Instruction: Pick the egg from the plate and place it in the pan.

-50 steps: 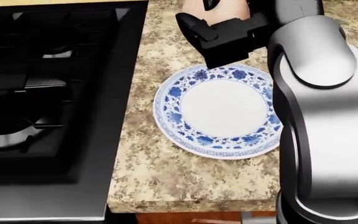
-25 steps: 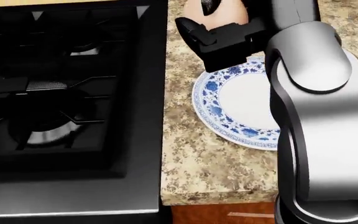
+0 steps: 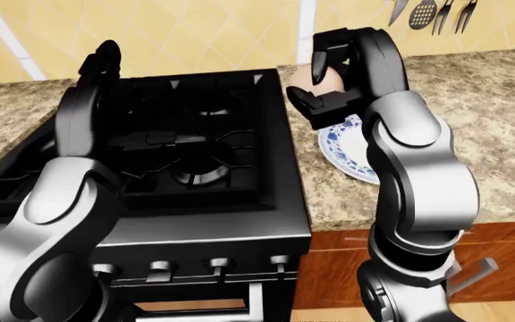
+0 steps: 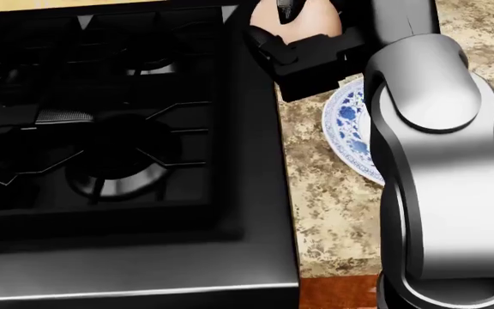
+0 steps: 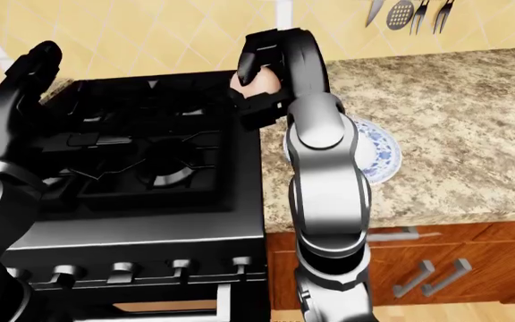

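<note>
Left hand (image 3: 103,62) raised over the stove's (image 3: 195,154) left side, fingers apart, holding nothing. Right hand (image 3: 333,77) up at the stove's right edge, fingers clamped on the egg (image 3: 327,75). Plate (image 5: 378,151) lies on the counter (image 5: 454,114) just below and right of that hand, partly behind the forearm.

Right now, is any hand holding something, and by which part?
The right hand holds the egg, fingers closed around its sides, above the stove's right edge. The left hand holds nothing.
</note>
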You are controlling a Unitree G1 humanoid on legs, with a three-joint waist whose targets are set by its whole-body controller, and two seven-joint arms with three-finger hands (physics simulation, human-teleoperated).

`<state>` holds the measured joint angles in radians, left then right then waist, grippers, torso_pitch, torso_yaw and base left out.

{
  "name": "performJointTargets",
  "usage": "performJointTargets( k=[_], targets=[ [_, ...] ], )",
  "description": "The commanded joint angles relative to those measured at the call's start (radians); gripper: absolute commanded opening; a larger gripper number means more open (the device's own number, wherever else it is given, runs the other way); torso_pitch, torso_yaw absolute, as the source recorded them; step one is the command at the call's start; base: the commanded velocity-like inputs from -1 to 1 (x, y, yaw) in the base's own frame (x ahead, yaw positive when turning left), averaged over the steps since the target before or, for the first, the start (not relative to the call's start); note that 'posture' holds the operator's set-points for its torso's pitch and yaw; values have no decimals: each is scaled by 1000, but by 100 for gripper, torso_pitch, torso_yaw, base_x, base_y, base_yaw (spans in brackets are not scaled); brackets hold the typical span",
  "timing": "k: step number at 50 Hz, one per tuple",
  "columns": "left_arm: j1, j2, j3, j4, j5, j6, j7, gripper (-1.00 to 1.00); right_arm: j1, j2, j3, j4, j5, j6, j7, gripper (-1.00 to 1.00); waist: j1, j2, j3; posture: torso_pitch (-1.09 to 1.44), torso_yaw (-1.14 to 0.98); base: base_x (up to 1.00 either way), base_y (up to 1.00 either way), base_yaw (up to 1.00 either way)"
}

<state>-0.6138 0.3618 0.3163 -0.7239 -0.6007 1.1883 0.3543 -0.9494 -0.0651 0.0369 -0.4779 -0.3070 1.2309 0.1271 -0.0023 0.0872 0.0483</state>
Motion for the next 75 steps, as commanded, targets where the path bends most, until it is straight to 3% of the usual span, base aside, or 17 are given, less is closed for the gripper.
performJointTargets(
  k=[1, 9, 12, 13, 15, 20, 25, 35, 38, 39, 41, 46, 51, 61, 64, 70, 75],
  targets=[
    [-35, 8, 2, -27, -2, -29, -1, 100, -37, -12, -17, -28, -9, -28, -8, -100, -9, 6, -29, 0, 0, 0, 23, 0],
    [-31, 10, -2, -19, 2, -41, -5, 100, -38, -10, -18, -22, -7, -34, -9, -100, -13, -75, -25, 0, 0, 0, 23, 0],
    [-31, 9, 1, -25, -1, -34, -3, 100, -39, -9, -17, -24, -8, -30, -10, -100, -9, -132, -32, 0, 0, 0, 24, 0],
    [-30, 9, 0, -24, 0, -36, -3, 100, -36, -8, -16, -26, -8, -31, -10, -100, -16, -98, -31, 0, 0, 0, 23, 0],
    [-29, 10, -1, -22, 2, -40, -5, 100, -33, -8, -15, -27, -8, -31, -11, -100, -7, -118, -40, 0, 0, 0, 23, 0],
    [-33, 9, -2, -22, 1, -36, -3, 100, -36, -9, -15, -23, -8, -34, -9, -100, -1, -82, -26, 0, 0, 0, 24, 0],
    [-34, 9, -2, -22, 2, -37, -4, 100, -39, -11, -15, -23, -9, -32, -6, -100, -22, 28, -48, 0, 0, 0, 24, 0],
    [-30, 5, -8, -19, 10, -43, -7, 100, -32, -8, -14, -27, -11, -33, -6, -100, -15, -71, -24, 0, 0, 0, 24, 0],
    [-29, 5, -8, -20, 12, -44, -9, 100, -28, -5, -14, -24, -9, -38, -6, -100, -13, -140, -40, 0, 0, 0, 25, 0],
    [-28, 5, -7, -20, 13, -44, -9, 100, -29, -5, -14, -23, -9, -40, -6, -100, -19, -99, -29, 0, 0, 0, 26, 0],
    [-28, 4, -6, -20, 13, -44, -10, 100, -27, -5, -14, -26, -10, -38, -6, -100, -10, -118, -40, 0, 0, 0, 25, 0],
    [-22, 3, -8, -15, 21, -55, -18, 100, -20, 0, -14, -22, -9, -47, -10, -100, -3, -82, -26, 0, 0, 0, 25, 0],
    [-22, 1, -6, -20, 21, -48, -17, 100, -19, 1, -11, -23, -9, -46, -11, -100, -23, 28, -47, 0, 0, 0, 26, 0],
    [-24, 0, -7, -24, 21, -44, -17, 100, -18, 1, -10, -28, -11, -43, -9, -100, -16, -67, -24, 0, 0, 0, 25, 0],
    [-25, -1, -6, -25, 20, -41, -16, 100, -22, 1, -10, -25, -12, -43, -8, -100, -14, -125, -35, 0, 0, 0, 26, 0],
    [-31, 0, -6, -25, 19, -37, -15, 100, -22, 1, -12, -26, -12, -43, -7, -100, -3, -105, -42, 0, 0, 0, 26, 0],
    [-32, 1, -7, -23, 20, -37, -15, 100, -21, 1, -13, -20, -10, -49, -8, -100, -9, -37, -23, 0, 0, 0, 25, 0]
  ],
)
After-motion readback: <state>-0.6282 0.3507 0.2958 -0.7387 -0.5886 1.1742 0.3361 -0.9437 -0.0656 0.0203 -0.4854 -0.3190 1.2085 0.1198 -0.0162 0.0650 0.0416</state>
